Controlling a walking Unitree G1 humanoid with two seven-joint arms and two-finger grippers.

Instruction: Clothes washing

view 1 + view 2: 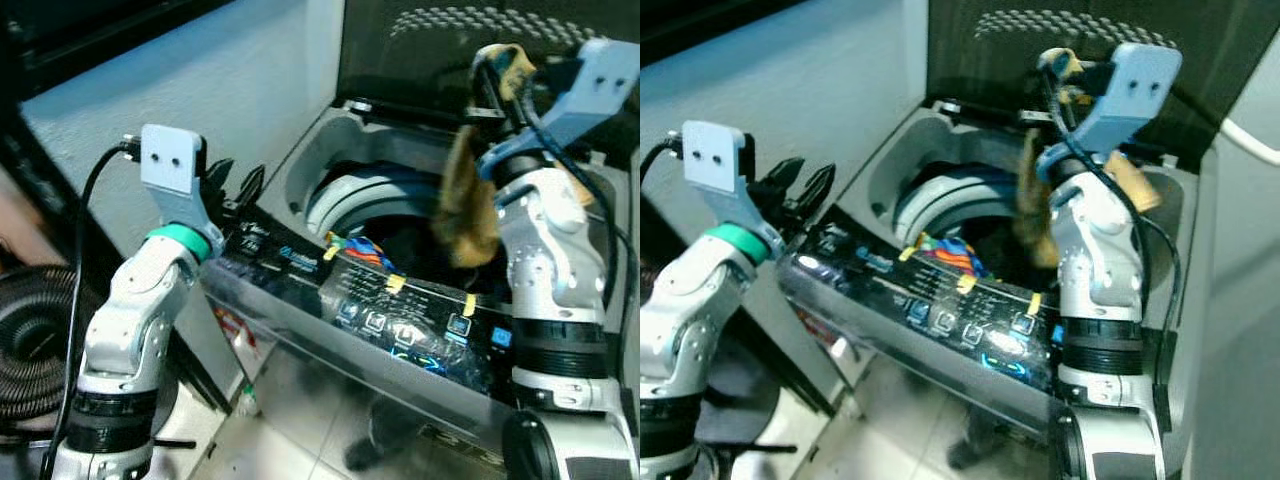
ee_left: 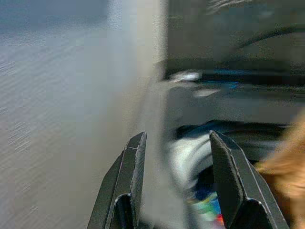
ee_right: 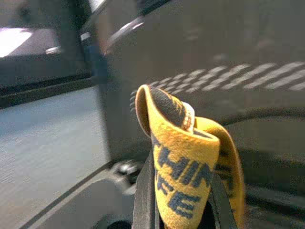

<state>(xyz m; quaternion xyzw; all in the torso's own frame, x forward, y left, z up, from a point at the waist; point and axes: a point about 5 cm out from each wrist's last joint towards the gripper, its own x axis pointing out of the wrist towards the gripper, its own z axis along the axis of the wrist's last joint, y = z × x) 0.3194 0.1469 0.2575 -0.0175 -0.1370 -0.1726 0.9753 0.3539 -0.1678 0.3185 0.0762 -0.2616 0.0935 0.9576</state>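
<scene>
Loading step, by the look of it: the right gripper [image 1: 497, 62] is raised above the washing machine [image 1: 940, 320], over the far right side of its open drum [image 1: 400, 225], fingers pinched on a yellow cloth [image 3: 183, 162] w/ dark lettering. In the right wrist view the cloth is folded over the fingertips; from the head views the rest of it hangs as a brownish-yellow drape [image 1: 468, 205] down toward the drum mouth, beside the right forearm. Can't tell if the lower end touches the rim or anything inside. Some clothes seem to be in the drum already: dark stuff deep in, plus a multicoloured piece [image 1: 362, 250] at the drum's near edge, just behind the control panel [image 1: 400, 320]. Machine lid [image 1: 450, 45] stands open behind the drum. Left gripper [image 1: 232, 185] sits at the machine's left front corner, just off the panel end, fingers spread apart & holding nothing; the left wrist view looks past them at the drum rim. Judgement: cloth is abt halfway thru the drop, not yet released. Next move calls for bringing the right gripper lower and more over the drum's centre, then opening so the whole cloth falls inside, not draped on the rim or caught on the arm's cable. Worth checking the tail end clears the rim. Left arm needs nothing for now.
</scene>
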